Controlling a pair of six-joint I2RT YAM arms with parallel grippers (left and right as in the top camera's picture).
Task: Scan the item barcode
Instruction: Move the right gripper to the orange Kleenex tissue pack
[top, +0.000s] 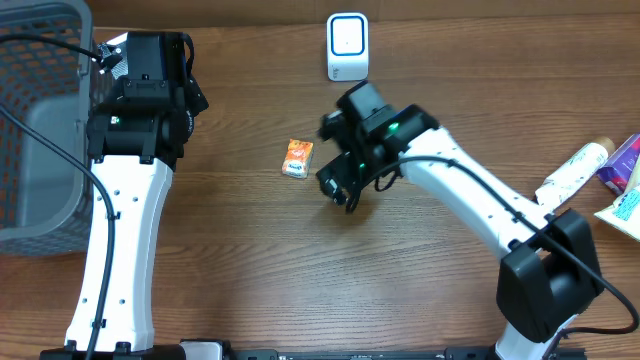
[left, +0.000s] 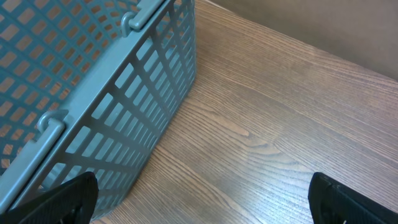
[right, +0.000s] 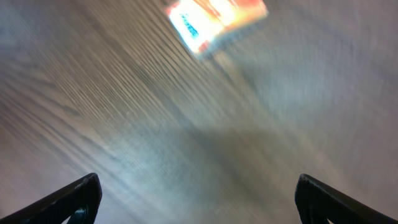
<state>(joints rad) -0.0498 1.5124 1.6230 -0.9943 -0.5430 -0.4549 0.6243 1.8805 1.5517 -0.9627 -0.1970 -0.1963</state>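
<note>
Ahead of right jaws, orange packet (top: 297, 158), apart

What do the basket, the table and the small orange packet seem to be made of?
Basket: probably moulded plastic, matt grey-blue, judging by its even lattice walls. Table: wood or wood-look laminate, smooth, with visible grain. Orange packet: perhaps printed foil or paper, brightly coloured; too small to be sure.

Left arm (top: 125, 220), right arm (top: 470, 195): white links, black joints, black cables, green lights.
</note>
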